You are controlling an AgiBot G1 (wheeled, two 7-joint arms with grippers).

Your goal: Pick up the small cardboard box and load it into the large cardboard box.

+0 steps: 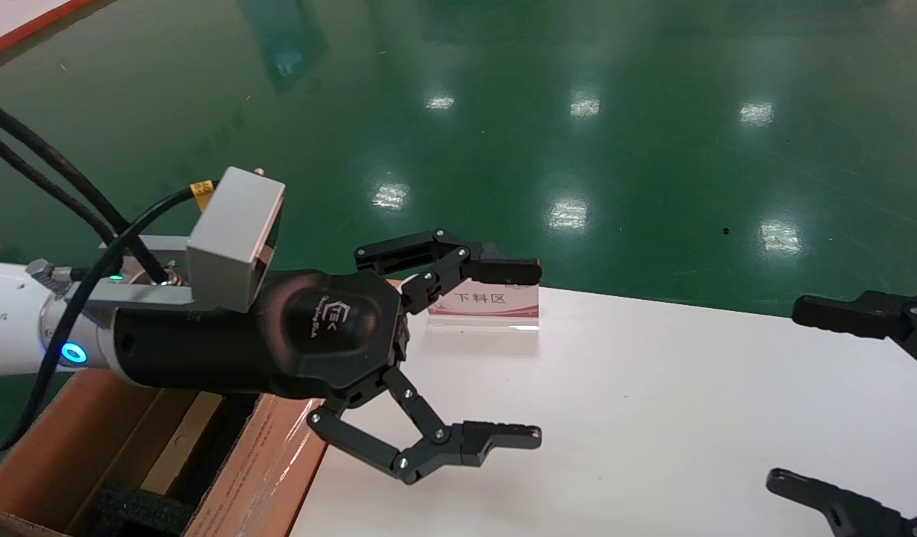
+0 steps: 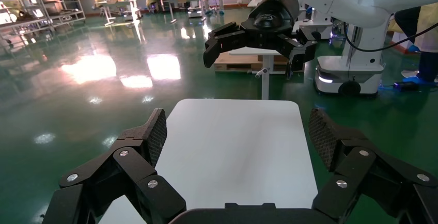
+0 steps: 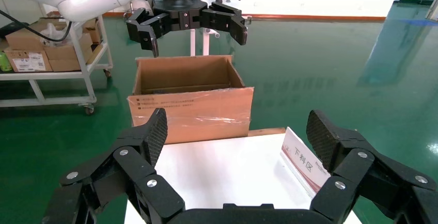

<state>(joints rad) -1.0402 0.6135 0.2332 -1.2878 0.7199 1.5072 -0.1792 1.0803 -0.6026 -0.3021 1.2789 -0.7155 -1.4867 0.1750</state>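
I'm holding the left tool point(image 1: 533, 350) spread wide and empty over the desk's point(image 1: 652, 418) left edge, large cardboard box point(image 1: 264, 462) standing just beside that edge, right tool point(image 1: 786, 395) hanging splayed open at the right edge.

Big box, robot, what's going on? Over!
Left hand open, empty, above table edge beside the big box. Right hand open, empty, over the white table. Small box not in sight. Nothing in the way.
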